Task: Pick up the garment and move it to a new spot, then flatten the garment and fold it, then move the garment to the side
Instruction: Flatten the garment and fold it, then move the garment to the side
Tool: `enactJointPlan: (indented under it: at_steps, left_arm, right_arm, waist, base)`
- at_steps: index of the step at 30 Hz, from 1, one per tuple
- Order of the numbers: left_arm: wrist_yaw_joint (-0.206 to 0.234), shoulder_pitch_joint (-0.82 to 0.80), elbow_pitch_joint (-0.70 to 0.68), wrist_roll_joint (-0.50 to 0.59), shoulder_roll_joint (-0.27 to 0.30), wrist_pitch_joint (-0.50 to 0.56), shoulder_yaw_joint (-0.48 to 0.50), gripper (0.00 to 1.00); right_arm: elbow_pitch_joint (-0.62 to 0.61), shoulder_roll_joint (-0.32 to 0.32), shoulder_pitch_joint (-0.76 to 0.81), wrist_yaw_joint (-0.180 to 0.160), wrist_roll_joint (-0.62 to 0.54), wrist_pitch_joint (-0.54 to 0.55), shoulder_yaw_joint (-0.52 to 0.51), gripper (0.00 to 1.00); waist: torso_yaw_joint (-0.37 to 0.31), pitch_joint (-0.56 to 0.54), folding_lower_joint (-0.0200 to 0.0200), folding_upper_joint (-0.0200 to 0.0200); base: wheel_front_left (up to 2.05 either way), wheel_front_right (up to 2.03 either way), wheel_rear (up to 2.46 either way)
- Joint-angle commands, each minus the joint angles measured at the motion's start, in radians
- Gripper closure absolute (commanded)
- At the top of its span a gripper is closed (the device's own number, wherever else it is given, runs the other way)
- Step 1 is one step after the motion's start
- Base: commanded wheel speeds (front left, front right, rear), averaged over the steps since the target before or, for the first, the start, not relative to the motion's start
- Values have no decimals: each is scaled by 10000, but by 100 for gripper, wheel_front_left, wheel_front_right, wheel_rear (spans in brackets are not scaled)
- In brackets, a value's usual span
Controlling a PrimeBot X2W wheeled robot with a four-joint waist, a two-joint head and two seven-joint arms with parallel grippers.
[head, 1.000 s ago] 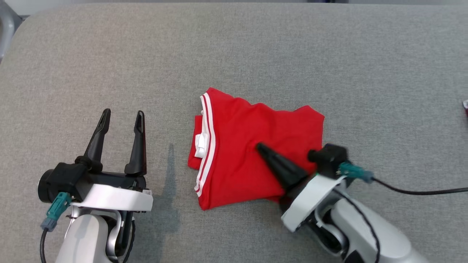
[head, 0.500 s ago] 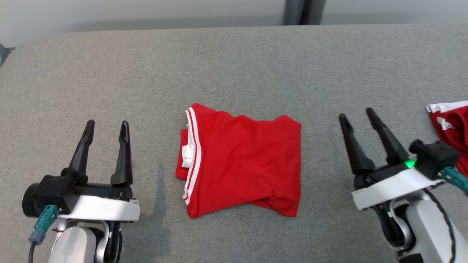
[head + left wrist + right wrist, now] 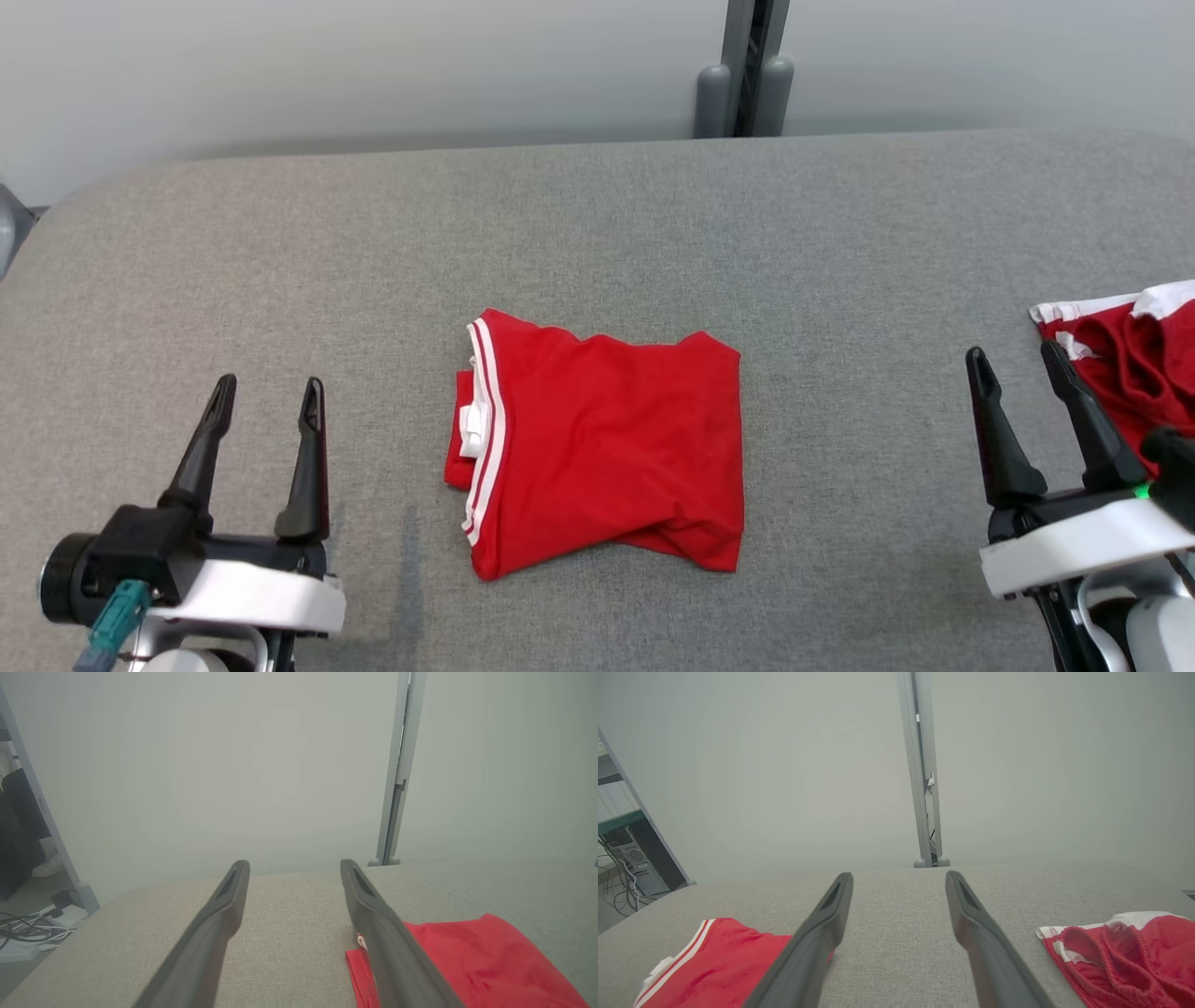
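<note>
Red and folded, the garment [image 3: 602, 439] lies between my left gripper [image 3: 270, 383] and right gripper [image 3: 1013, 352], both spread empty; moving it aside, I judge, needs a pinch through every layer.

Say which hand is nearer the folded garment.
Left. The left hand stands beside the garment, off its striped edge; the right hand stands farther off the opposite edge.

Long dark tapered fingers [image 3: 303, 457], white wrist plates [image 3: 252, 597], teal cable plug [image 3: 114, 611], green light [image 3: 1141, 491]
</note>
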Motion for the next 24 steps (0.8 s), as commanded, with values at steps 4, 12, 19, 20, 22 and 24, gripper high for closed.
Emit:
enactJointPlan:
  at_steps: [4,12,19,20,22,24]
  left_arm:
    - [75,401,-251,98,138,222,-62,0]
    - [214,945,-655,98,187,564,-196,0]
    - [308,1078,-849,69,233,728,-229,0]
    - [318,1078,-860,66,232,743,-238,0]
    - [333,1059,-874,56,224,760,-259,0]
    - [337,1022,-885,42,228,766,-273,0]
  right_arm:
    - [-281,54,513,-4,-148,243,-209,0]
    - [-759,235,1388,-4,-374,607,-619,0]
    - [-1136,396,1653,-4,-576,916,-789,0]
    - [-1167,413,1666,-4,-575,934,-797,0]
    - [-1225,428,1687,-4,-585,979,-812,0]
    - [-1269,445,1699,-4,-612,1004,-827,0]
  waist:
    - [-12,-319,0,-1]
    - [7,-791,0,-1]
    - [-14,-854,0,-1]
    - [-14,-850,0,-1]
    - [-4,-833,0,-1]
    - [13,-806,0,-1]
  base:
    - [0,0,0]
    - [0,0,0]
    - [0,0,0]
    - [0,0,0]
    - [0,0,0]
    - [0,0,0]
